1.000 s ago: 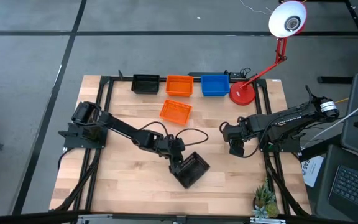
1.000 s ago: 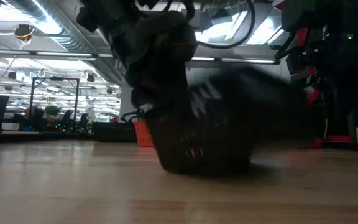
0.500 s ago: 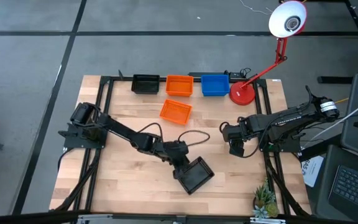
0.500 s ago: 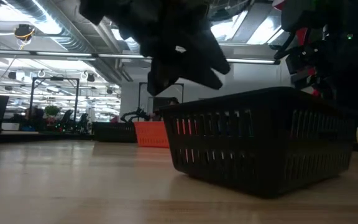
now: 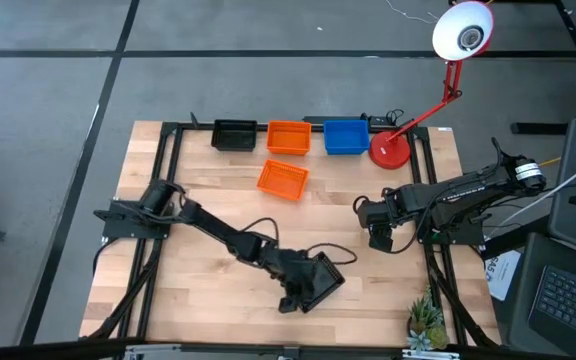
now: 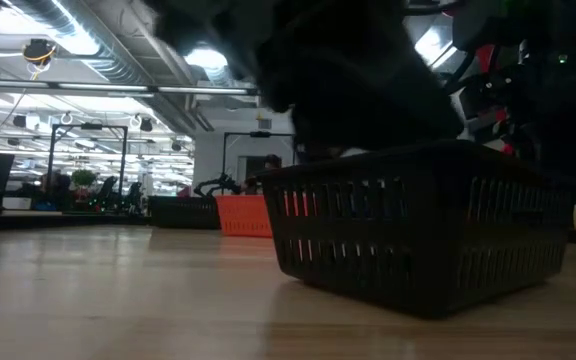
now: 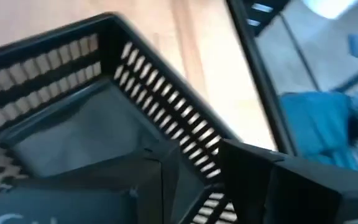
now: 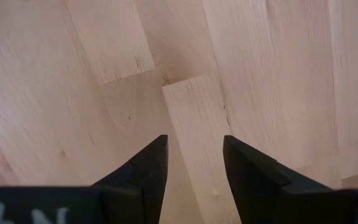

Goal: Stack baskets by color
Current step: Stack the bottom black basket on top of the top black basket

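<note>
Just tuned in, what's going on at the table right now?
The left end effector is down at a black basket resting upright near the table's front edge; whether it grips the rim isn't clear. A black, an orange and a blue basket line the back edge, with a loose orange basket nearby. The right end effector waits open over bare wood.

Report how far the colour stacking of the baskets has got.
Done: black, orange and blue slotted plastic baskets lined up at the far edge. In hand: the left gripper is at a loose black basket near the front. Left: that one and a loose orange basket. The right gripper waits open above bare wood.
</note>
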Tool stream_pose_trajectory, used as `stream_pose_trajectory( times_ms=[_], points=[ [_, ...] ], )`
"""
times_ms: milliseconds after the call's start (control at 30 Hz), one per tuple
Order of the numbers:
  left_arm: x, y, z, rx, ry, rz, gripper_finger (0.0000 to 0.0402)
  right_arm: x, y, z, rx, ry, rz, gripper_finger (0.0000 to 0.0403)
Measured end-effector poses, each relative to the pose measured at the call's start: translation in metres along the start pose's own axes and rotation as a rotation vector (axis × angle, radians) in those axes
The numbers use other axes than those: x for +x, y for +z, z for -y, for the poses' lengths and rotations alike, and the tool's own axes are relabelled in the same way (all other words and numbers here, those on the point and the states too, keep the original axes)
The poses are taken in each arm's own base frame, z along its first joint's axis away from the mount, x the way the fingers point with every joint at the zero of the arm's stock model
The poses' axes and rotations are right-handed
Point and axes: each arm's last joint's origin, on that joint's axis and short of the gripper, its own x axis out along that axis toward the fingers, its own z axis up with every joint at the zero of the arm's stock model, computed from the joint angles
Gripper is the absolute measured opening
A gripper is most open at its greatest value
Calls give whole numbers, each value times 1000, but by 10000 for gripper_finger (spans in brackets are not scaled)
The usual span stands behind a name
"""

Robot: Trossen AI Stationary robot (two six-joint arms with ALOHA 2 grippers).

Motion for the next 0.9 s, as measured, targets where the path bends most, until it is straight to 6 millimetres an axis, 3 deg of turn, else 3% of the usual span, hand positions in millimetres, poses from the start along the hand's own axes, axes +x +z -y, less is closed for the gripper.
stream_pose_trajectory(
  times_ms=[133, 433, 767, 900],
  points=[
    [8, 10, -11, -20, -53, -59, 103, 0, 0, 0, 3, 0, -1, 155],
    [1, -2, -39, -120, 71, -269, 103, 0, 0, 0, 3, 0, 0, 155],
    [-19, -17, -62, -158, 312, -506, 103, 0, 0, 0, 1, 0, 2, 155],
    [-38, -18, -65, -163, 408, -605, 103, 0, 0, 0, 1, 1, 4, 155]
  ],
)
